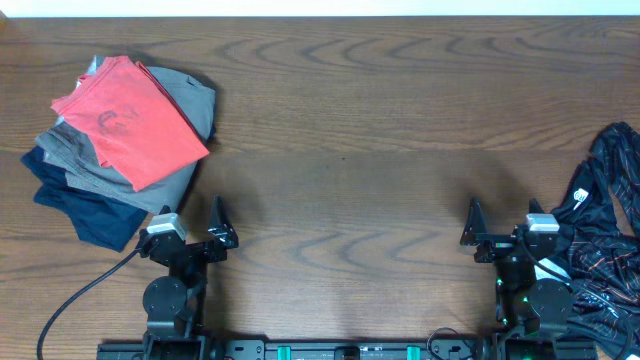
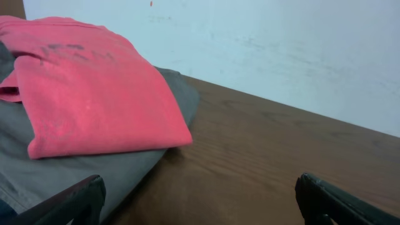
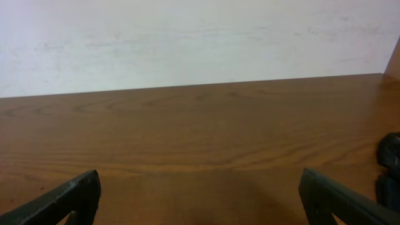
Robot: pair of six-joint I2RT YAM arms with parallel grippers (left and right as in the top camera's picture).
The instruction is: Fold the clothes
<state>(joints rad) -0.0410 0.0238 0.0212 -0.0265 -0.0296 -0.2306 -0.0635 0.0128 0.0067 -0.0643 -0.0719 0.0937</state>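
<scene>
The clothes [image 1: 130,120], a coral-red T-shirt, lie folded into a rectangle on top of a pile at the table's far left. In the left wrist view the red shirt [image 2: 94,94] fills the upper left, with faint dark lettering near its top. My left gripper [image 1: 195,232] rests at the table's near edge, just below and to the right of the pile. It is open, and its fingers [image 2: 69,203] hold nothing. My right gripper [image 1: 505,235] sits at the near edge on the right, open and empty over bare wood [image 3: 200,194].
Under the red shirt lie a folded grey garment [image 1: 190,100] and a navy one [image 1: 90,210]. A crumpled black patterned garment [image 1: 605,230] lies at the right edge, beside the right arm. The brown wooden table [image 1: 350,120] meets a white wall at the back.
</scene>
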